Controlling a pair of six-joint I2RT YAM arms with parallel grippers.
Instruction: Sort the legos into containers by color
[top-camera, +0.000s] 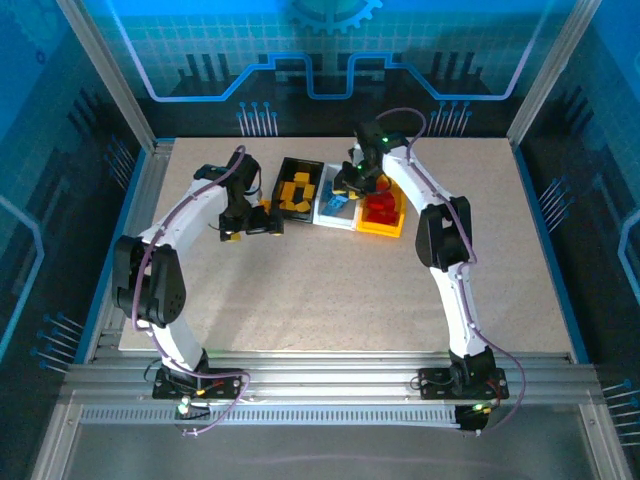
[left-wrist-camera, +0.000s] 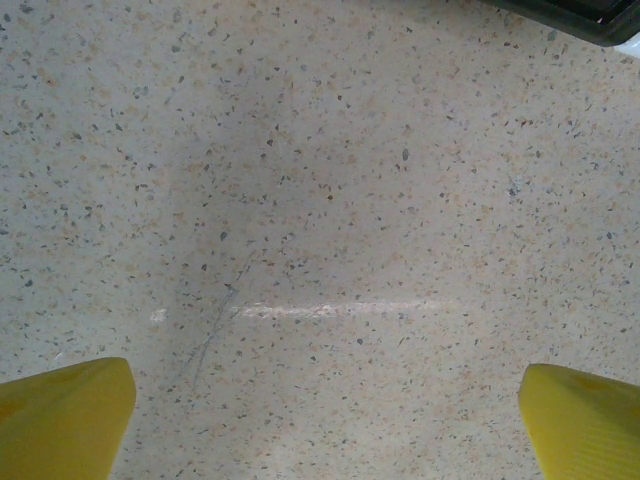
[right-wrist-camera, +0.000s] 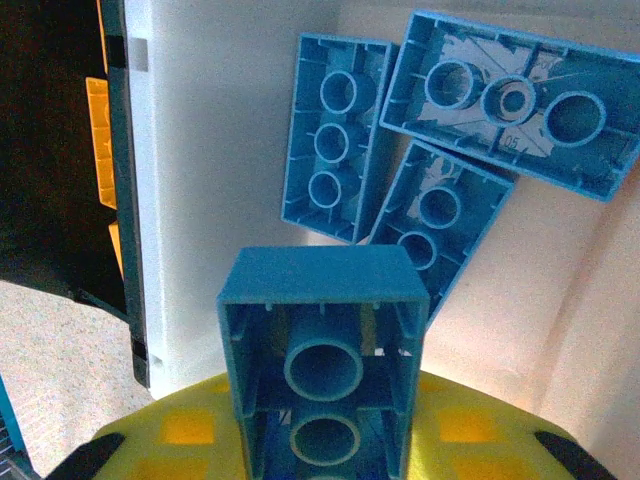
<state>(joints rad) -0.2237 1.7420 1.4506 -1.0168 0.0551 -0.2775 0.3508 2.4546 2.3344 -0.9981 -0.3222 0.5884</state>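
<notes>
Right gripper (top-camera: 350, 183): clamped on a light blue brick (right-wrist-camera: 320, 300), hollow underside towards the wrist camera, yellow pads on either side of it.
Position of brick: held above the white bin (right-wrist-camera: 210, 150), not touching its floor as far as I can tell.
White bin contents: three blue bricks (right-wrist-camera: 335, 140) lying undersides up, bunched towards the far side and touching one another.
Neighbours: black bin (top-camera: 281, 190) with orange-yellow bricks (top-camera: 298, 190) on the left; yellow-orange bin (top-camera: 380, 230) with red bricks (top-camera: 380, 205) on the right.
Left gripper (left-wrist-camera: 322, 425): spread wide, nothing between the fingers, over bare table (left-wrist-camera: 320, 200) just beside the black bin.
Step (judged): depositing a blue brick; sorting looks nearly done.
Next move calls for: letting go over the free near part of the white bin floor, then lifting straight up clear of the walls.
Risk: the brick could bounce into a neighbouring bin.
</notes>
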